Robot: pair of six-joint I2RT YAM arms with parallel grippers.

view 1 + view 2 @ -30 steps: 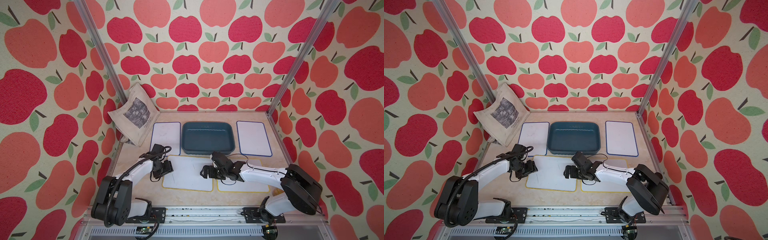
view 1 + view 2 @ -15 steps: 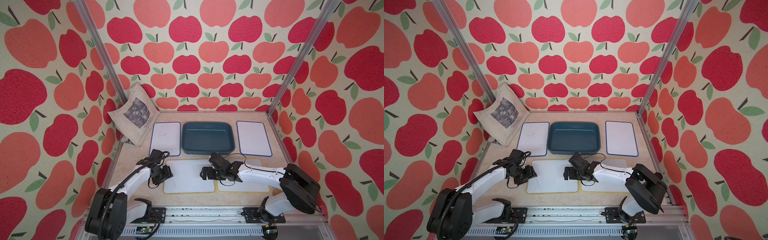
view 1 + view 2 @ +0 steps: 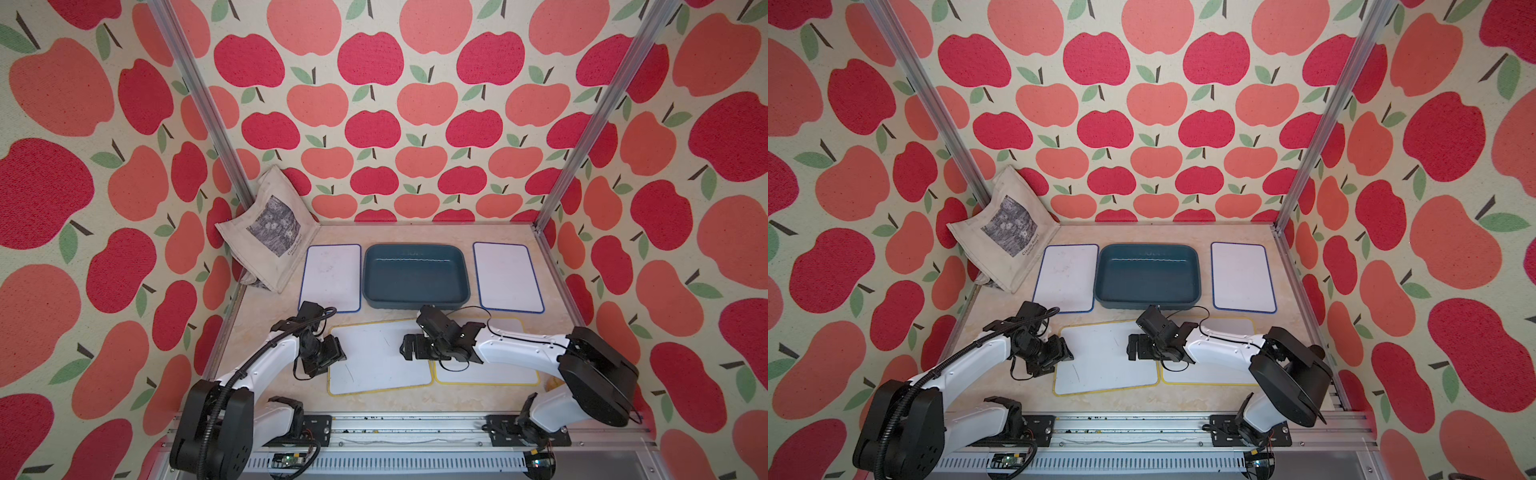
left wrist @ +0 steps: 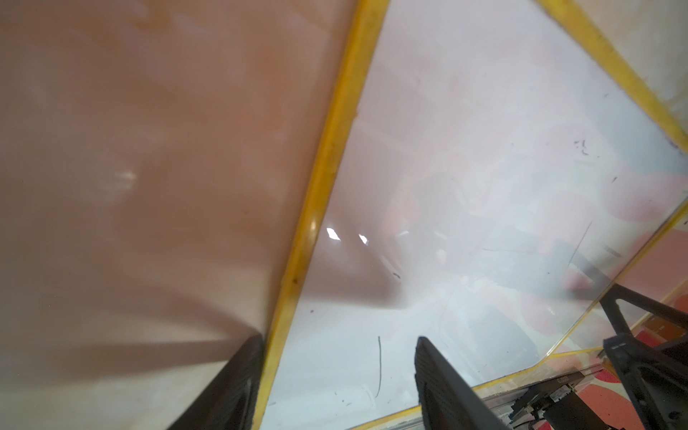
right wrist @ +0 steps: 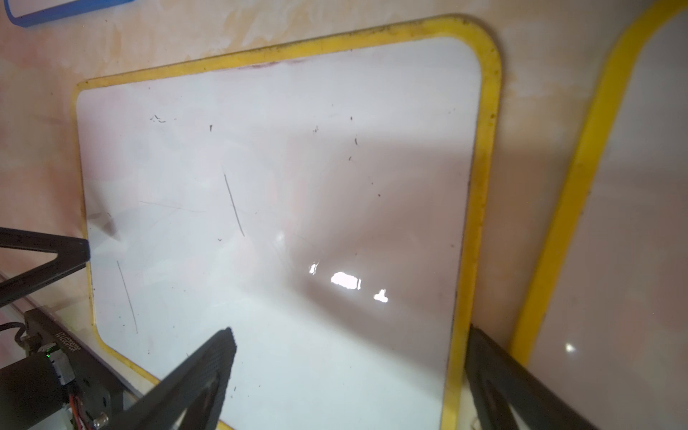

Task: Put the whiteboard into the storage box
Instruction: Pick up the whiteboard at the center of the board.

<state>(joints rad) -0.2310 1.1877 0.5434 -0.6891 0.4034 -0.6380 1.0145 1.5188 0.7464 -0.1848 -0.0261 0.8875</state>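
left gripper (image 3: 334, 355) has drawn back toward its base over the last second. the yellow board (image 3: 378, 357) has slid with it, nearer the front rail and a little skewed. right gripper (image 3: 409, 351) has barely shifted.

now: yellow board lies flat on the table (image 3: 266, 328), in front of the box (image 3: 415, 278) and apart from it, just beside the second yellow board (image 3: 498, 374). box is empty. blue boards (image 3: 330, 276) lie one on each side of the box.

left jaws stand partly apart, straddling the board's left rim. outer finger (image 4: 238, 383) is on the table side, inner finger (image 4: 443, 376) over the white face. nothing is clamped, and whether the tips press down is unclear. right jaws are spread wide with one finger (image 5: 201, 372) over the face and its mate by the right rim. it holds nothing.

step, as judged: still getting a purchase on the board before any lift. early in the task.

next move calls for a raised or overhanging edge, since a thin slick board lying flat gives no bite from above. then pinch the rim, lift, clear the box's near wall and square the board up, because the fit looks snug.
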